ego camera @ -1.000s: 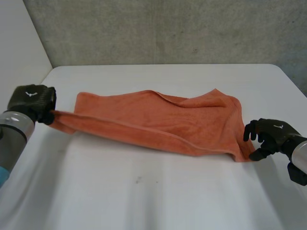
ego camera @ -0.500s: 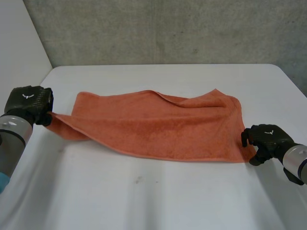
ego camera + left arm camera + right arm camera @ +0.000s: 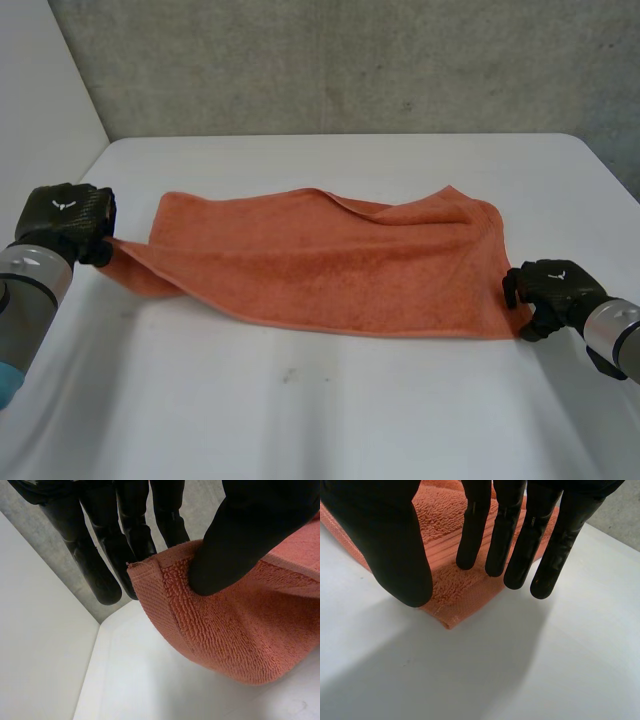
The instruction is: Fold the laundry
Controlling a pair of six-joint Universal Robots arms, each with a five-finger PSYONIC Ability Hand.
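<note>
An orange towel [image 3: 330, 265] lies across a white table [image 3: 330, 420], its one end corner pinched by the left hand [image 3: 65, 220], the right hand [image 3: 550, 290] half-curled, holding nothing, at the opposite corner.

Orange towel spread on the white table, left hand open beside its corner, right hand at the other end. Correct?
Not quite. The left hand is not open: the left wrist view shows its thumb pinching a corner of the orange towel against its fingers. The rest stands, with the right hand at the other end.

White table [image 3: 350, 420] before a grey concrete wall [image 3: 350, 60].
</note>
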